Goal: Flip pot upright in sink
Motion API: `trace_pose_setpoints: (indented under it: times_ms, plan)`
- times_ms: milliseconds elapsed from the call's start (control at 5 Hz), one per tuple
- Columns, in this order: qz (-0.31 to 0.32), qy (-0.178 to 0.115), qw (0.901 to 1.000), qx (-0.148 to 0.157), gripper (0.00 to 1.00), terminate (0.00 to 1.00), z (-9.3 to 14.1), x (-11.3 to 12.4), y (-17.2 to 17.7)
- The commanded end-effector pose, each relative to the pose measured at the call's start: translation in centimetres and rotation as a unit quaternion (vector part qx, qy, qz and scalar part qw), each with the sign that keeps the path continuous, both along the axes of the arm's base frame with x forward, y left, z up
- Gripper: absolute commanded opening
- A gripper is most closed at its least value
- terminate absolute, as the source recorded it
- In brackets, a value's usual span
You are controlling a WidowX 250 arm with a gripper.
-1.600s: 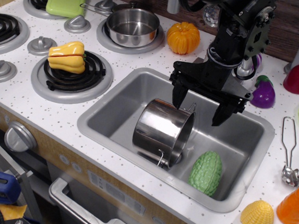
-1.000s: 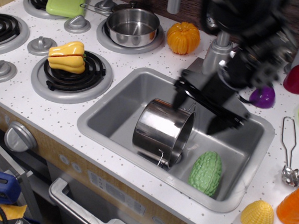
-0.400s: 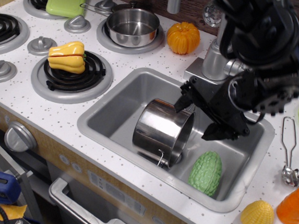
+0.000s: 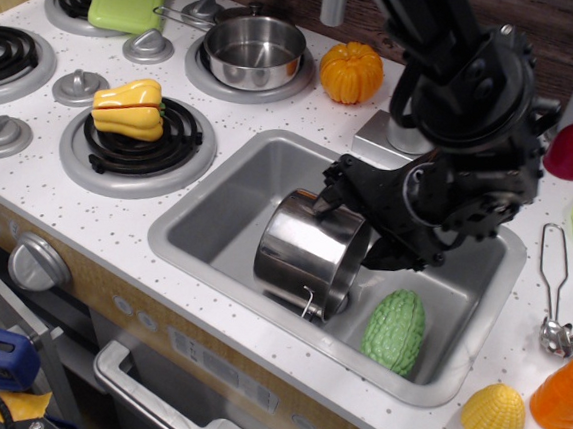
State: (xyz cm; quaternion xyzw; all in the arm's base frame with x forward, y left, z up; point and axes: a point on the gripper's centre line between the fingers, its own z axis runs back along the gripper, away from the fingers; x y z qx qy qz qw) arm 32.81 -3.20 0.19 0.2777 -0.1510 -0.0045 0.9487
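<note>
Pot (image 4: 308,252) lies on its side in the middle of the grey sink (image 4: 218,193), long axis running upper left to lower right, open mouth facing right. Black tool (image 4: 361,226) sits at that mouth's upper rim, fingers spread apart, one tip at the rim's top edge, the other lower right near the opening, gripping nothing yet.
</note>
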Motion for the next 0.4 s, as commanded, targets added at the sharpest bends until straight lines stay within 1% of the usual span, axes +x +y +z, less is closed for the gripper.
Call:
trace_pose_setpoints:
  times_ms: [0,200]
  plan:
    - [-0.005,-0.017,0.9998,0.011,1.00,0.00,0.4,0.6,1.2]
    - [-0.001,-0.016,0.9998,0.011,0.00,0.00,0.4,0.3,2.5]
